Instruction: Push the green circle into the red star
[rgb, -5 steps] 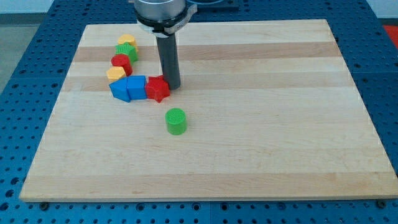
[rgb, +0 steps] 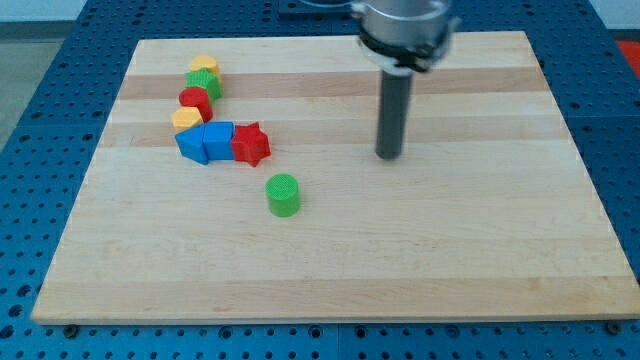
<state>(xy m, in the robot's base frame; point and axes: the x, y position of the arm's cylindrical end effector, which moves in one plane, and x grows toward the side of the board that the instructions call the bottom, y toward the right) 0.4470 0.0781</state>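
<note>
tip: our tip (rgb: 388, 156) is resting on the tabletop (rgb: 460, 240), well apart from every block, at about 3 o'clock from the block cluster and at about 2 o'clock from the green circle (rgb: 283, 194)
end effector: we are carrying only a straight dark rod (rgb: 394, 112), so there are no jaws to be wide or narrow, and it is holding nothing
green circle: standing alone on bare wood, touching nothing, near the red star (rgb: 251, 143) at about 5 o'clock from it, with a clear gap between the two
red star: sitting at the 3 o'clock end of the cluster, touching the blue block (rgb: 219, 138) beside it
blue blocks: two are lying side by side, the second blue block (rgb: 193, 146) at 9 o'clock of the first; we cannot tell their exact shapes
yellow block, lower: the yellow block (rgb: 186, 119) is sitting just at 12 o'clock of the blue pair, touching them
red block: the red block (rgb: 195, 100) is sitting just above that yellow one; shape is unclear
green block: the green block (rgb: 205, 83) is next up the chain, at about 1 o'clock of the red block
yellow block, upper: the top yellow block (rgb: 205, 65) is ending the chain, toward 12 o'clock
tabletop: a light wooden board is lying on a blue perforated surface (rgb: 40, 120)
</note>
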